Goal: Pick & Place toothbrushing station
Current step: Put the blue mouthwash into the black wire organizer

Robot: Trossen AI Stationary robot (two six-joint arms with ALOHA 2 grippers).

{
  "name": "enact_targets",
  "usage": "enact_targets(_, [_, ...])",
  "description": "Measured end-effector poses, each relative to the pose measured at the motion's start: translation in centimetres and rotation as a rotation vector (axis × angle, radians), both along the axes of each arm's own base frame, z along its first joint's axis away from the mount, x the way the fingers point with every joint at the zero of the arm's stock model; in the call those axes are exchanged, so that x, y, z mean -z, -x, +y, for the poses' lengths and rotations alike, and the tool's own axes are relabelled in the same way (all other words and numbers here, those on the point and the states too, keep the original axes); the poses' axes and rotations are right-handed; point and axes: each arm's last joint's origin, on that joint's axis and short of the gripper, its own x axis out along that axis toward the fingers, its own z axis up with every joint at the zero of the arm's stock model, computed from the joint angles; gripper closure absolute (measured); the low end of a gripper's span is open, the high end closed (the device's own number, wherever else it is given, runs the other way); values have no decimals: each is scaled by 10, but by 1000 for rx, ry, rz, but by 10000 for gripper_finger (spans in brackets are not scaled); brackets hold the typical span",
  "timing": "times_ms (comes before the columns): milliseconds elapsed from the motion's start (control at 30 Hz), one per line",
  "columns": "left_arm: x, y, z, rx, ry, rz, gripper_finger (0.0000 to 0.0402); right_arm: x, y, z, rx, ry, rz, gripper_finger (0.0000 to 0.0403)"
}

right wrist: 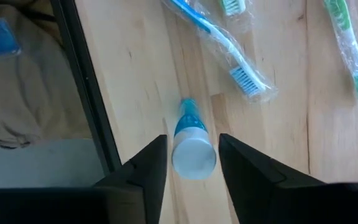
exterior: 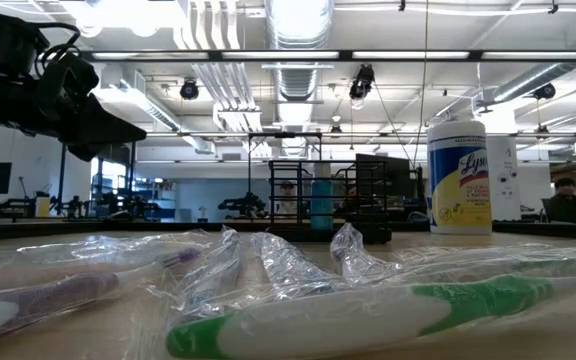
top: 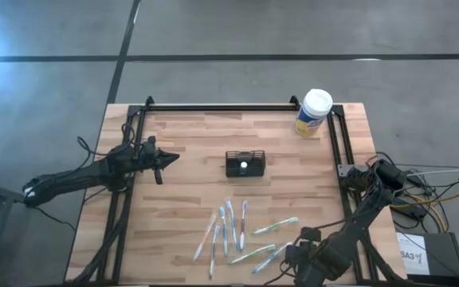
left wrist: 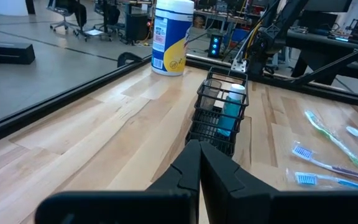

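The right gripper [right wrist: 191, 165] sits at the lower right of the high view, fingers apart on either side of a white-capped blue tube [right wrist: 190, 143] — contact is not evident. Wrapped toothbrushes [top: 237, 231] lie just beside it on the table [top: 190, 135]. The toothbrushing station [top: 245, 163] stands at table centre, well apart, up and left of this gripper. The left gripper [top: 168, 157] — fingers pressed together, empty — points at the station from the left.
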Motion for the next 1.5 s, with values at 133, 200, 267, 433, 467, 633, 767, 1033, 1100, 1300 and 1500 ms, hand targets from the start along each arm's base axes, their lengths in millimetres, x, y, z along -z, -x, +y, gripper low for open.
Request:
enact_targets(133, [0, 0, 0, 0, 0, 0, 394, 0, 0, 0, -1, -3, 3, 285])
enact_targets(200, [0, 0, 0, 0, 0, 0, 394, 0, 0, 0, -1, -6, 6, 291])
enact_targets(267, [0, 0, 0, 0, 0, 0, 394, 0, 0, 0, -1, -7, 7, 295])
enact_targets(433, [0, 0, 0, 0, 1, 2, 394, 1, 0, 0, -1, -7, 7, 291])
enact_targets(467, [0, 0, 0, 0, 1, 2, 394, 1, 0, 0, -1, -7, 7, 288])
enact_targets(633, [0, 0, 0, 0, 1, 2, 394, 2, 1, -1, 0, -3, 11, 271])
enact_targets(767, [0, 0, 0, 0, 1, 2, 394, 2, 1, -1, 2, -4, 11, 257])
enact_targets(1033, [0, 0, 0, -3, 14, -2, 394, 2, 0, 1, 2, -19, 8, 233])
enact_targets(1100, [0, 0, 0, -3, 14, -2, 394, 2, 0, 1, 2, -20, 7, 232])
enact_targets(1300, [0, 0, 0, -3, 15, -3, 394, 2, 1, 1, 6, -25, 9, 244])
enact_targets(1500, [0, 0, 0, -3, 16, -3, 394, 2, 1, 2, 19, -39, 22, 278])
